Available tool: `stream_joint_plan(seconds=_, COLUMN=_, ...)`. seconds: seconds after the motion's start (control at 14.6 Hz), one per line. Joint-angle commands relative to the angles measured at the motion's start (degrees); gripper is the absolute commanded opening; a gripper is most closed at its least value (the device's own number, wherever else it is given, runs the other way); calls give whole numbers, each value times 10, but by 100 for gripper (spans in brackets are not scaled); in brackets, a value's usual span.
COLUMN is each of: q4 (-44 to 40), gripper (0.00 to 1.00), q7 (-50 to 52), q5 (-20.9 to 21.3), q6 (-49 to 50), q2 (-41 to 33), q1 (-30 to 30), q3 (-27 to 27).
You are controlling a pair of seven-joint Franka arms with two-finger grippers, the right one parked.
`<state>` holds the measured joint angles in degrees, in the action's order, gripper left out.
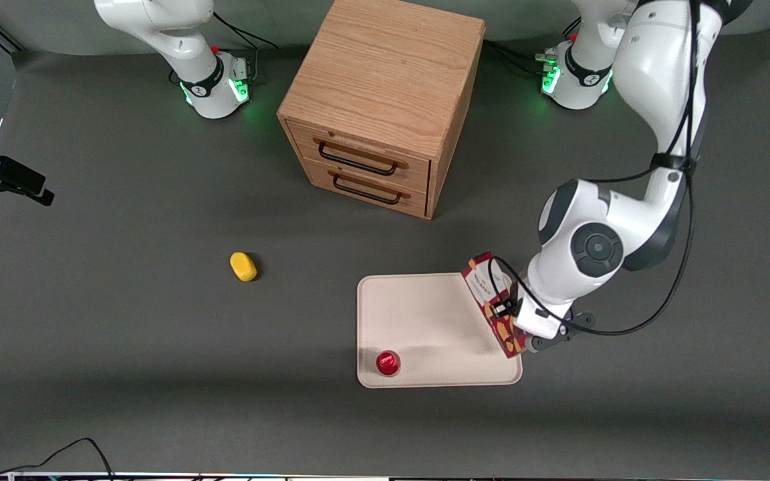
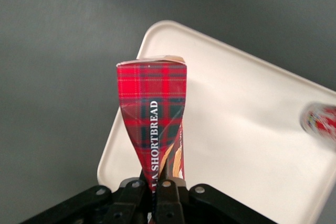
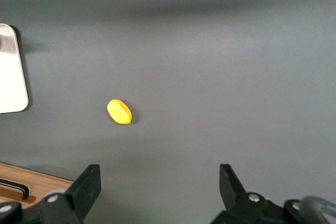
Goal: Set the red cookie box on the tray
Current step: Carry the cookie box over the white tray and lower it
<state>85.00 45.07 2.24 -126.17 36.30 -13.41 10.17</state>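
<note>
One red cookie box (image 1: 492, 304), gripper (image 1: 509, 308) jaws, one tray (image 1: 425, 321)

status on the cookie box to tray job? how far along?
Done: the red cookie box is picked up, the gripper shut on its lower end. In hand: the box hangs tilted over the tray's edge toward the working arm's end. Left: lower it onto the tray, clear of the small red-topped object already there, then release.

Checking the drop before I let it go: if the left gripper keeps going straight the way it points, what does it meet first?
Probably the tray: the gripper, shut on the red cookie box, points down at its edge nearest the working arm; the box would touch first. Height unclear.
</note>
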Motion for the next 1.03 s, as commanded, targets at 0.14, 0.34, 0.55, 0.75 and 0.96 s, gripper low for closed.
stream_joint_plan(seconds=0.14, q4=-12, gripper=0, q7=17, q5=34, q6=-49, q2=40, q1=-7, q3=1)
stream_joint_plan(seconds=0.34, q4=-5, gripper=0, q7=40, q5=35, q6=-80, q2=54, q1=-19, q3=1)
stream_joint_plan(seconds=0.55, q4=-3, gripper=0, q7=39, q5=36, q6=-91, q2=62, q1=-18, q3=1)
stream_joint_plan(seconds=0.75, q4=-4, gripper=39, q7=32, q5=35, q6=-91, q2=65, q1=-16, q3=1)
stream_joint_plan(seconds=0.96, q4=-5, gripper=100, q7=35, q5=35, q6=-76, q2=59, q1=-12, q3=1)
